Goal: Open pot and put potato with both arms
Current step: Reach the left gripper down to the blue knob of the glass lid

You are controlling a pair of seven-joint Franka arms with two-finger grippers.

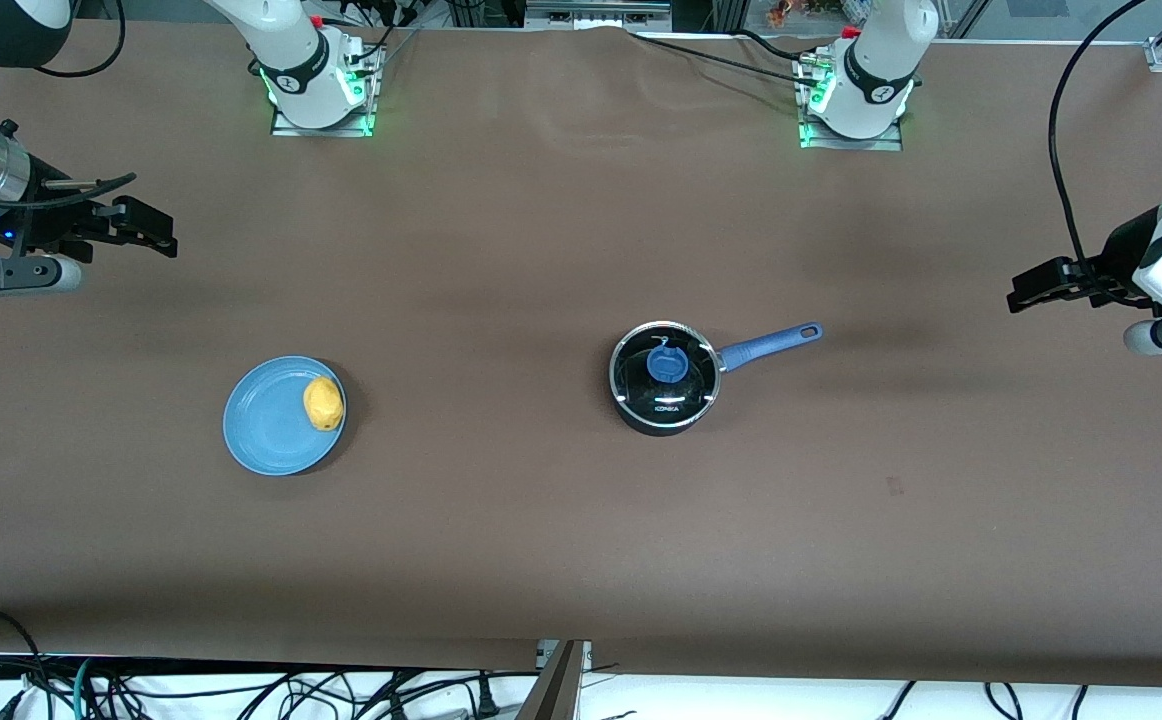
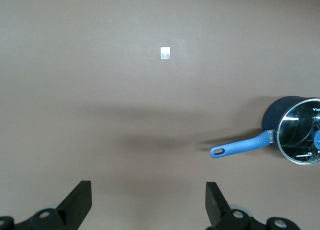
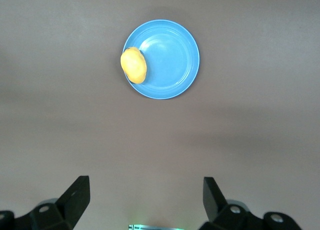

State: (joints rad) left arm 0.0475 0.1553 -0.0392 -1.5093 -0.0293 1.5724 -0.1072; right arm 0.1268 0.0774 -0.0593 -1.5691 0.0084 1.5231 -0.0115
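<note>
Toward the left arm's end of the bench, the lidded pot [image 1: 665, 378] points its handle at the open left pincer [image 2: 148, 205]; the right pincer [image 3: 146, 202], open, hangs near the potato [image 3: 133, 65].

Pot [image 1: 665, 380] lidded, potato [image 1: 323, 403] apart from it.
The black pot stood upright, glass lid [image 1: 664, 377] shut, blue handle [image 1: 769, 345] toward the left arm's end; the yellow potato lay toward the right arm's end.

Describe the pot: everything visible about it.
The pot is a small round black saucepan, upright on the brown table. Its steel-rimmed glass lid with a blue knob is on. The long blue handle, with a hanging hole, points toward the left arm's end. Nothing grips it.
</note>
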